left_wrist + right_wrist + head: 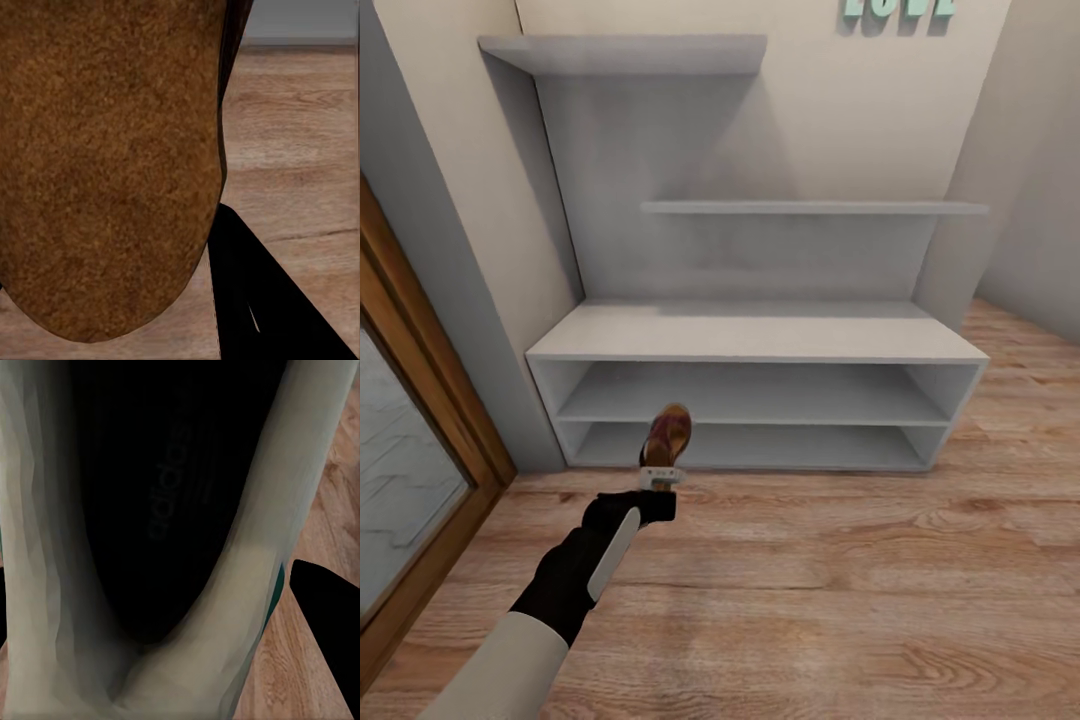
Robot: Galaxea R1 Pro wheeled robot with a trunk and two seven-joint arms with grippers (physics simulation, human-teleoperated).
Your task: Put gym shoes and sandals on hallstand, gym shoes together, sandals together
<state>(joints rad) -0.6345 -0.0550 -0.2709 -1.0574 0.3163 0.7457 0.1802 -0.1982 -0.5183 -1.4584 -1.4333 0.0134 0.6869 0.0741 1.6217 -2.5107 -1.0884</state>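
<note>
Head view: the left arm extends forward over the wood floor (840,590) toward the hallstand (760,345). The left end effector (661,477) is closed on 1 sandal (667,435), which stands upright above it, toe up, clear of the floor and in front of the unit's lower left shelf openings. The sandal is not on the rack.

The hallstand is a low white unit with a flat top over 2 open shelves; no shoe rests on its top or on the visible shelf parts. A floating wall shelf (815,208) hangs above it, and a second, higher shelf (625,52) sits at upper left. Teal lettering (898,8) shows on the wall at the top edge. A wood-framed glass door (405,440) stands at left.

Left wrist view: the sandal's tan-brown insole (105,165) is pressed close to the camera, with 1 dark finger (262,300) beside it and floor beyond.

Right wrist view: a gym shoe (150,510) lies close against the camera, dark interior and pale lining visible, with a green edge. 1 dark finger (326,622) shows beside it. The right end effector appears to hold this shoe, but its opening cannot be judged.
</note>
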